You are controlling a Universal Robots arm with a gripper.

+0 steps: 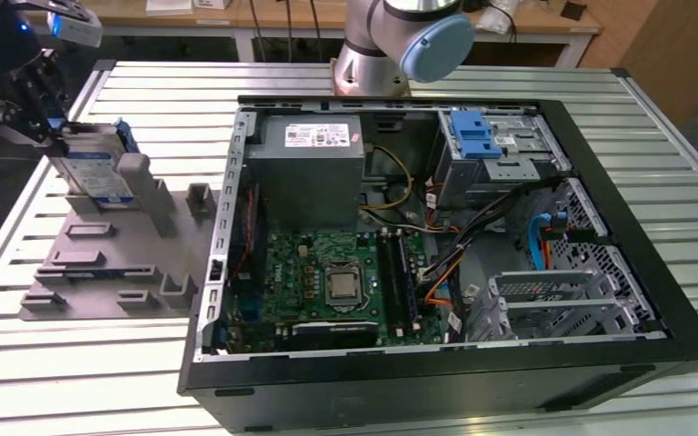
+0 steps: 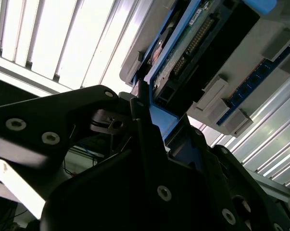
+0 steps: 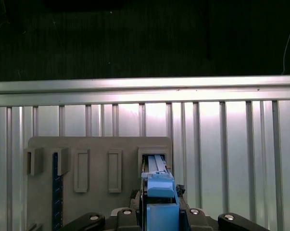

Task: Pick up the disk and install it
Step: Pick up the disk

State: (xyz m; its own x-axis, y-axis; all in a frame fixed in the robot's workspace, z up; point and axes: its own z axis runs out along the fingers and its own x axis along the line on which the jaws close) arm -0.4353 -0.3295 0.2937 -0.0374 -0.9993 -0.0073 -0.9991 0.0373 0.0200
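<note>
At about ten o'clock in the exterior view, my claw (image 1: 48,136) is clamped on the blue-framed edge of the disk (image 1: 92,165). The disk stands upright on edge in a slot of the grey holder (image 1: 94,268) on the slatted counter (image 1: 83,381). At three o'clock from the holder, just beside it, lies the open computer case (image 1: 446,368), with a blue-latched drive bay (image 1: 494,154) near its one o'clock corner.
</note>
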